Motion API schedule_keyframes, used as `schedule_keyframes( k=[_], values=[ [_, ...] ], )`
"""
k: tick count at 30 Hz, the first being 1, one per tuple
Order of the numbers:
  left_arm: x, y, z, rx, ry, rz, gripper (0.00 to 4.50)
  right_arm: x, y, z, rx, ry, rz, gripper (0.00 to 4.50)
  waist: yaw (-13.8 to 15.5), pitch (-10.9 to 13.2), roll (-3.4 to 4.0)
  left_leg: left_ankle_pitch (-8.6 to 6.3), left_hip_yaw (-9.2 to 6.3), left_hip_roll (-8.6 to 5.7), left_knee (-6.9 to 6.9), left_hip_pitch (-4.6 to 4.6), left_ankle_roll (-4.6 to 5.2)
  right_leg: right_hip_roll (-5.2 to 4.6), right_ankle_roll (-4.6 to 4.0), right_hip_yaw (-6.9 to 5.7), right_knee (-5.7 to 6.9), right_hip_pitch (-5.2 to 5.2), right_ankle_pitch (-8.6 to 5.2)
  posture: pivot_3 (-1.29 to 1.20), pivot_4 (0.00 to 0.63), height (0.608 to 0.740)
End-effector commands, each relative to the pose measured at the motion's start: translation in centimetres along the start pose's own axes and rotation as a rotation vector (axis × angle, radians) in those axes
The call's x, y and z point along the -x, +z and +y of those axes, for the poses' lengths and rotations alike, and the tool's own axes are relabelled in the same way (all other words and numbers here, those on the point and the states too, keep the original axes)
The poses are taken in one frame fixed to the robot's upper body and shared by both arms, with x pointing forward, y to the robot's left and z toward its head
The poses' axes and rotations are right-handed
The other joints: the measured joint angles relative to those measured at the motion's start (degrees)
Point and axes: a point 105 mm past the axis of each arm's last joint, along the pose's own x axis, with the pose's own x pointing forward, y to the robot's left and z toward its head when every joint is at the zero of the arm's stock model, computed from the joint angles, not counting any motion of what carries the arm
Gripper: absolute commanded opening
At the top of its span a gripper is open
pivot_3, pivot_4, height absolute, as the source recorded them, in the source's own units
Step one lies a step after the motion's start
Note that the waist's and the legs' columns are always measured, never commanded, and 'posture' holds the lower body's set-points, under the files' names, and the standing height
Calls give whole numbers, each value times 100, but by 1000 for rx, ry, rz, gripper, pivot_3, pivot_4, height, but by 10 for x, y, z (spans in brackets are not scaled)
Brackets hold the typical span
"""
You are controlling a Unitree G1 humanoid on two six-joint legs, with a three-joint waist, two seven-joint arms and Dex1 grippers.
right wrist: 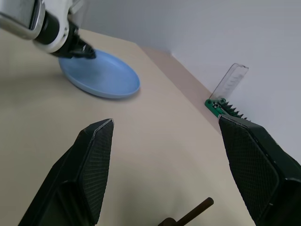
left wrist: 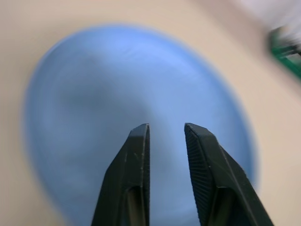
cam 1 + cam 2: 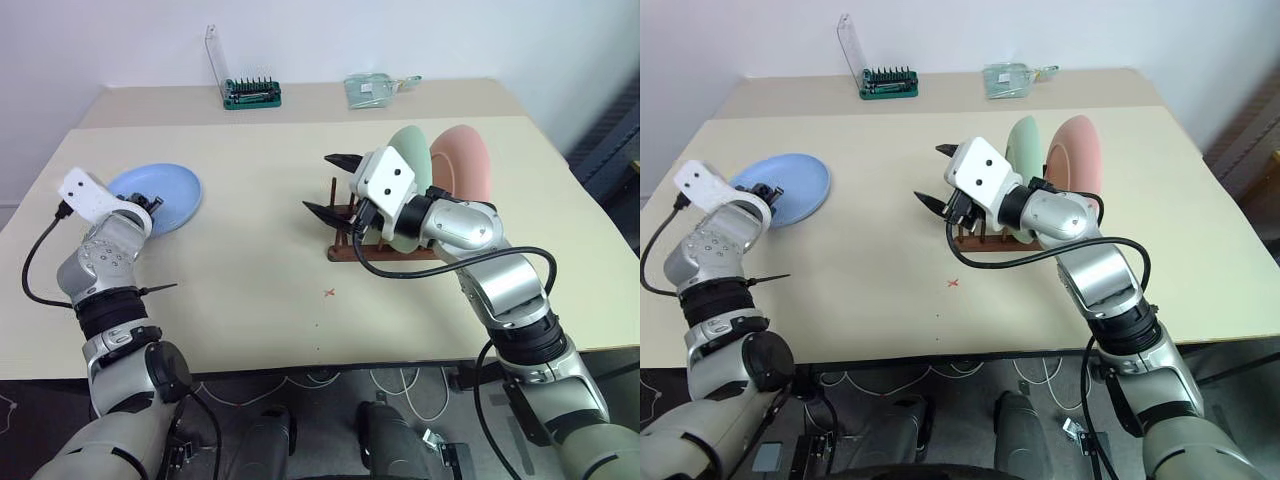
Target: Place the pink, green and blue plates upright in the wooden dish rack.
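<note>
Left gripper (image 2: pixel 167 136) sits over blue plate (image 3: pixel 160 197), at left on table (image 3: pixel 260 290), jaws narrowed, gripping nothing visible. Right gripper (image 1: pixel 164 141) spread wide, empty, by wooden dish rack (image 3: pixel 345 250); green plate (image 3: pixel 410 150) & pink plate (image 3: pixel 465 165) stand there. Blue plate prob light, stiff, slick: pinch rim.

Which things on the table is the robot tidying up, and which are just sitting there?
For the job:
- round light blue plastic plate, lying flat
- pale mint green plate, standing in the rack
- salmon pink plate, standing too
- dark brown wooden dish rack

Just lying about:
- green screwdriver-bit holder
- clear packet
</note>
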Motion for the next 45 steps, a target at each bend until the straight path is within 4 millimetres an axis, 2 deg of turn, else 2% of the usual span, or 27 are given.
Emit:
schedule_keyframes(
  k=[1,4,6,10,18,24,28,33,34,39,42,43,45],
  values=[
    [9,23,-7,25,-39,-105,1914,2,14,-5,31,-22,-54,3631,-9,0,0,0,0,0,0,0,0,0,0,0,0,0,0,0,150,740],
    [20,46,29,30,173,-203,3520,2,14,-5,28,-23,-54,3631,-45,0,0,0,0,2,-2,2,0,1,0,1,0,-1,0,0,150,740],
    [27,53,44,2,270,-228,4468,2,14,-5,26,-23,-53,3631,-57,0,0,0,1,3,-5,3,0,1,0,3,2,-5,0,0,150,740],
    [30,48,61,16,375,-168,4468,1,14,-6,25,-20,-55,3631,11,-1,-2,0,1,2,-2,2,0,2,0,2,4,-6,0,0,150,740],
    [13,6,65,117,363,45,4468,-2,14,-5,24,-13,-64,3631,3,-6,-11,1,-3,-1,2,2,-1,1,2,1,3,2,1,0,150,740],
    [0,-5,55,214,307,103,4468,-2,14,-6,28,-16,-64,3631,-4,-7,-12,3,-4,-1,0,2,-5,1,2,0,6,-2,1,0,150,740],
    [-1,-8,51,213,305,96,2735,-1,13,-7,31,-24,-59,3631,-3,-7,-12,14,-2,-2,1,1,-24,0,3,1,4,-1,2,0,150,740],
    [-1,-10,44,207,273,95,126,2,12,-7,30,-27,-51,3631,-3,-7,-12,14,-2,-1,1,1,-25,0,3,1,4,-1,2,0,150,740],
    [-2,-10,41,202,258,92,51,2,12,-6,31,-27,-51,3631,-3,-7,-12,14,-2,-1,1,1,-25,0,3,1,4,-1,2,0,150,740],
    [2,16,-5,38,47,-37,51,2,11,-7,46,-27,-42,3631,4,-6,-13,14,-1,-2,1,0,-25,0,3,1,4,-1,2,0,150,740],
    [21,45,-64,-157,-171,-197,51,-1,13,-11,121,-34,-39,3631,3,-4,-15,15,-1,-2,2,-2,-26,0,2,1,3,-1,2,0,150,740],
    [31,49,-88,-231,-247,-227,51,-3,13,-11,193,-27,-33,3631,2,-4,-15,15,-1,-2,1,-4,-26,0,2,1,3,-2,2,0,150,740],
    [45,50,-114,-316,-334,-250,51,-6,12,-9,291,-10,-27,3631,1,-4,-15,15,2,-2,2,-4,-26,0,2,2,2,-2,2,0,150,740]
  ],
)
